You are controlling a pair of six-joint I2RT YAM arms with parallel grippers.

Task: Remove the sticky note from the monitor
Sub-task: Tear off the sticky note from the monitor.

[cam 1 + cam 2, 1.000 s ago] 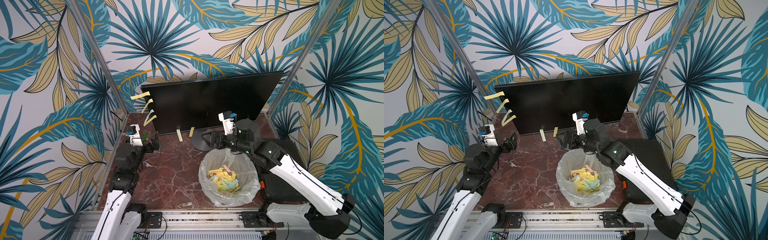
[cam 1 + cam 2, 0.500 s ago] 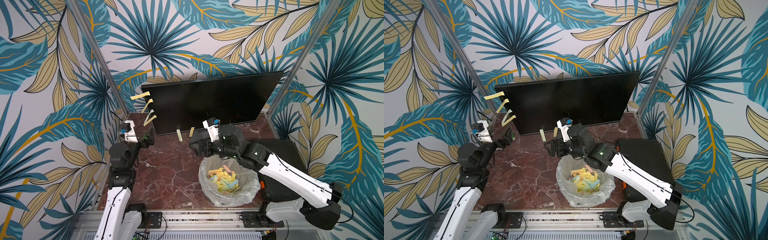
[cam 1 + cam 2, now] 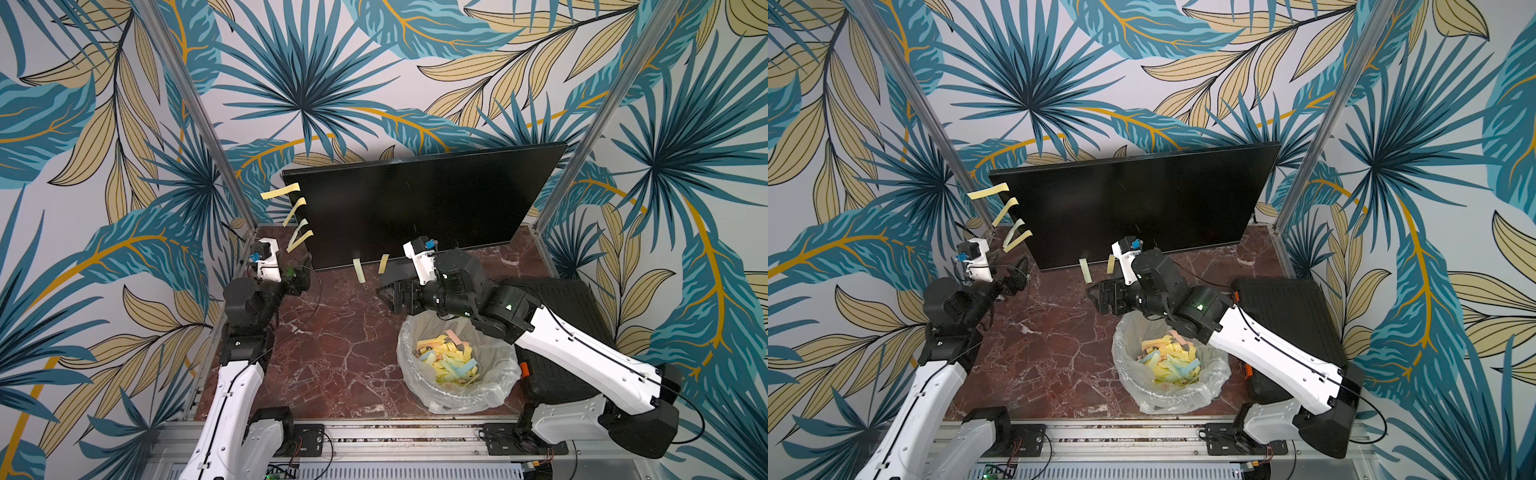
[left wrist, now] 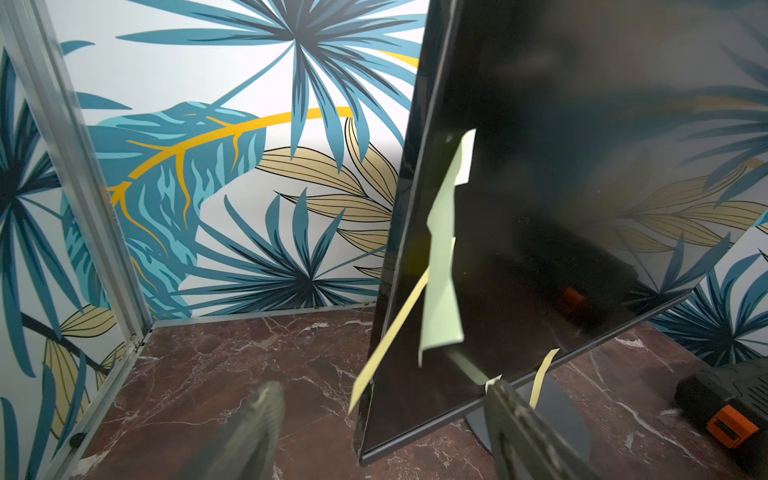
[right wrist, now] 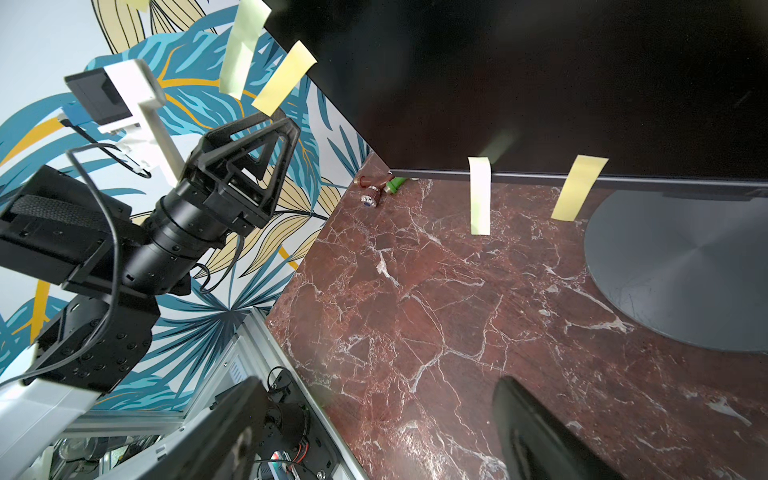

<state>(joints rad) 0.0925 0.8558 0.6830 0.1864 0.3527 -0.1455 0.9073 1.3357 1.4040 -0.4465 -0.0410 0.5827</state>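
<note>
The black monitor (image 3: pixel 415 199) (image 3: pixel 1133 208) stands at the back on its grey disc foot (image 5: pixel 673 266). Several yellow sticky notes (image 3: pixel 296 210) (image 3: pixel 1011 241) stick out from its left edge, and two more (image 3: pixel 358 270) (image 3: pixel 383 264) hang from its bottom edge. My left gripper (image 3: pixel 298 277) (image 4: pixel 382 388) is open just in front of the monitor's lower left corner; the lowest yellow note (image 4: pixel 390 328) hangs just beyond its fingers. High over the table, my right gripper (image 3: pixel 388 293) (image 5: pixel 378 386) is open and holds nothing, just in front of the bottom notes (image 5: pixel 480 195).
A bin lined with clear plastic (image 3: pixel 405 340) holds several coloured notes, under the right arm. A black ribbed box (image 3: pixel 561 291) lies at the right. Small green and brown objects (image 5: pixel 376 193) lie on the table behind the monitor's corner. Patterned walls close three sides.
The right arm has swung left from the monitor's foot to a spot in front of the bottom notes. The left gripper has moved up and back toward the monitor's left corner.
</note>
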